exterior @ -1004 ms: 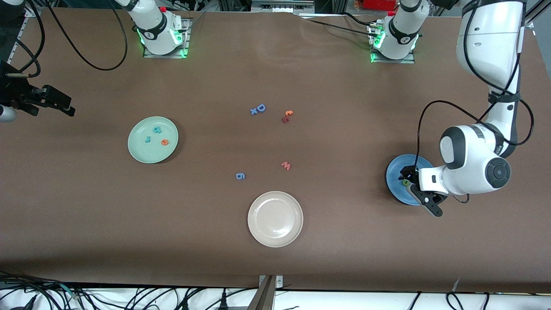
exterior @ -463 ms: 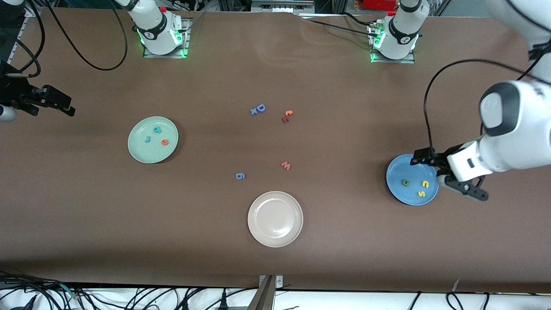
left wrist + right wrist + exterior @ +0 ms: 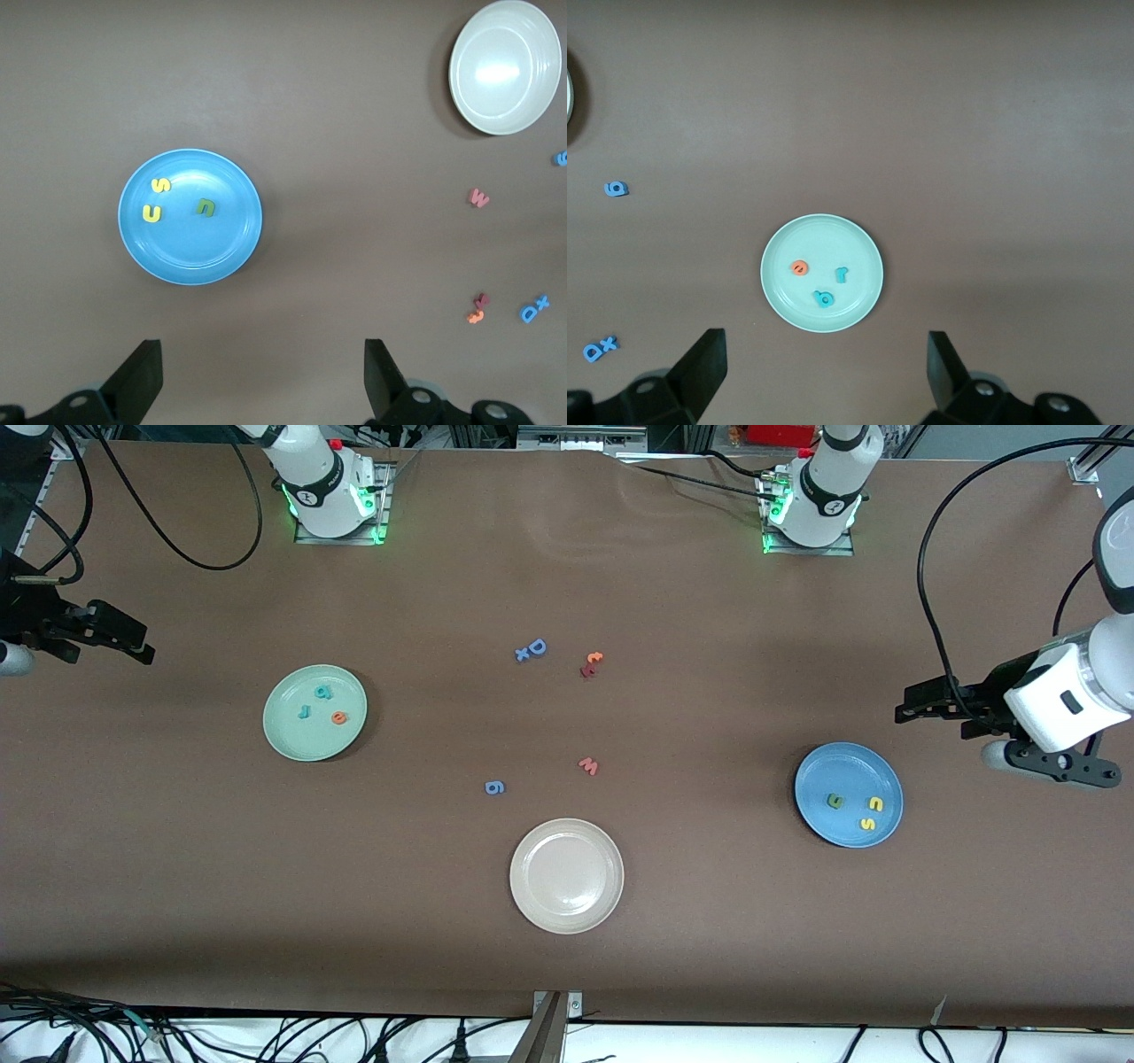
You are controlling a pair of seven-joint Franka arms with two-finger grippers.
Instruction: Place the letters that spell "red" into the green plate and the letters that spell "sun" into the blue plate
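Letters spelling "sun" (image 3: 852, 810) lie in blue plate (image 3: 819, 769), "red" letters (image 3: 322, 702) in green plate (image 3: 285, 737). Left gripper (image 3: 937, 713) hangs spread wide and empty over bare table (image 3: 709, 921) beside the blue plate's rim. Right gripper (image 3: 115, 641) waits, fingers apart, empty, at its table end.

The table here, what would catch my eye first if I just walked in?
Probably the three plates: a green plate toward the right arm's end holding three small letters, a blue plate toward the left arm's end holding three more, and a bare white plate nearest the front camera. Loose letters lie scattered between them. Both grippers, left and right, hang open, holding nothing.
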